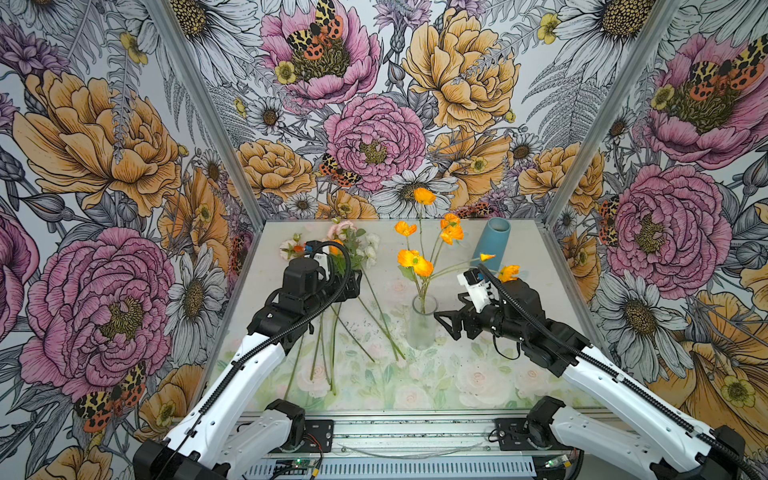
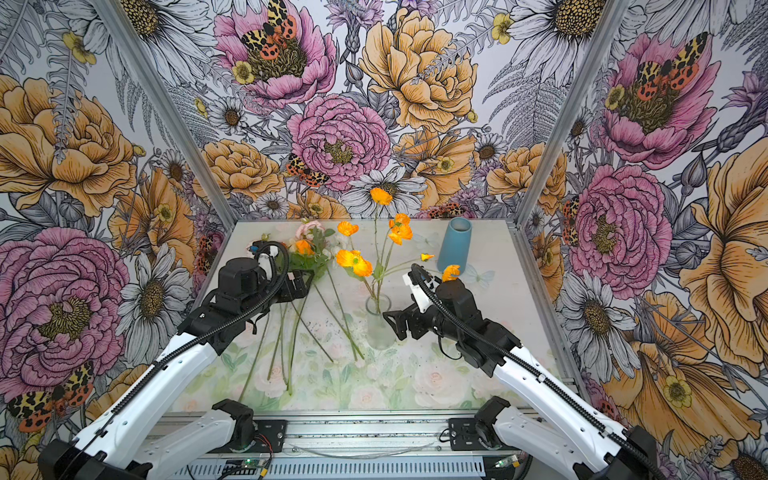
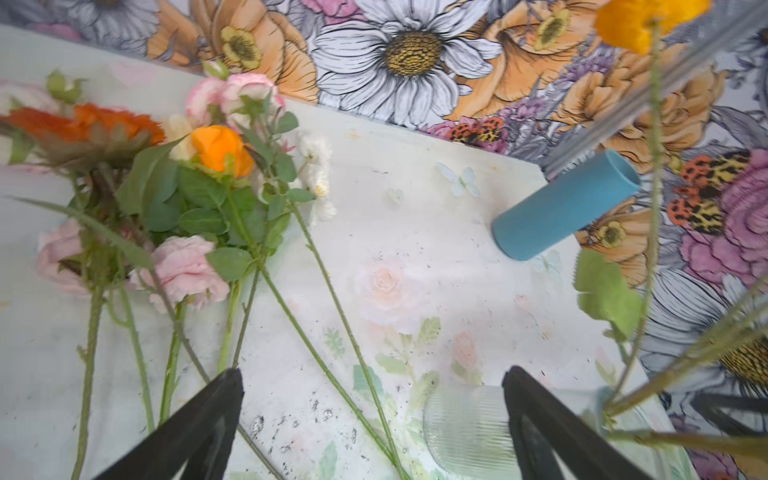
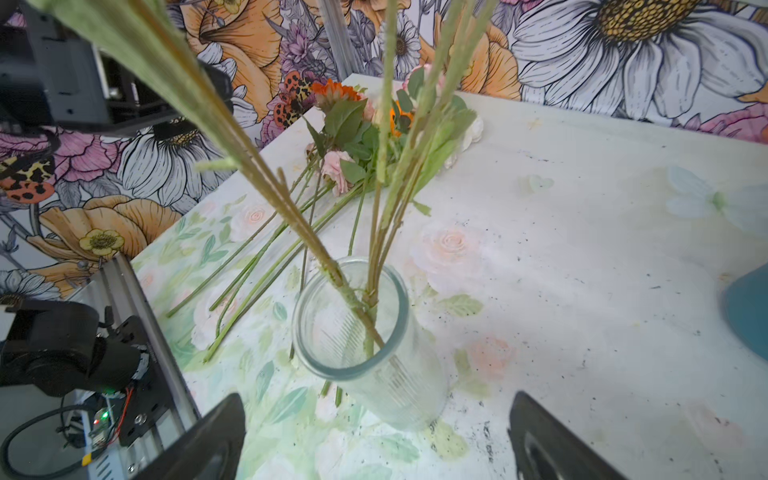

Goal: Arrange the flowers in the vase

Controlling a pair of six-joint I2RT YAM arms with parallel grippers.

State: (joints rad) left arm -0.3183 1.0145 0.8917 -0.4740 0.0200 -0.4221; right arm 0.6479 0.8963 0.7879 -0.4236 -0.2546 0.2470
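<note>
The left arm (image 1: 303, 284) hides part of the flowers (image 1: 354, 246) in a top view; the right wrist view's edge crops the blue cylinder (image 4: 750, 311).

The left arm (image 1: 232, 382) stretches forward from the near side, and the left pincer (image 1: 348, 286) gapes wide and empty (both black fingers show in its wrist view). The right arm (image 1: 623, 399) angles inward. The right pincer (image 1: 445, 326) points leftward, equally wide, holding nothing.

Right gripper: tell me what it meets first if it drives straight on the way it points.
The glass vase, standing just ahead of the open right gripper, centred between its jaws in the wrist view. The gap looks small, but depth is unclear.
</note>
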